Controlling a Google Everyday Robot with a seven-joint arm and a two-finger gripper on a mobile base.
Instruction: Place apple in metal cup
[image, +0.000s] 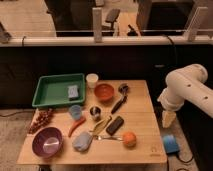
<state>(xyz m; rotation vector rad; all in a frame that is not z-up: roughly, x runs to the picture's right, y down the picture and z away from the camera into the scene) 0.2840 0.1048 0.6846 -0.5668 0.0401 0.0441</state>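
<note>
The apple (129, 138), small, round and orange, lies near the front right corner of the wooden table (145, 107). The metal cup (95, 111), short and shiny with a dark inside, stands upright around the table's middle, to the left of and behind the apple. My gripper (168, 121) hangs pointing down at the end of the white arm (185, 87), off the table's right edge. It is higher than the apple, well clear of it, and open with nothing in it.
A green tray (50, 92) holding a sponge sits back left, with a white cup (92, 80) and a red-orange bowl (104, 91) beside it. A pale blue cup (75, 111), a purple bowl (47, 141), a black block (115, 125) and utensils crowd the middle and front.
</note>
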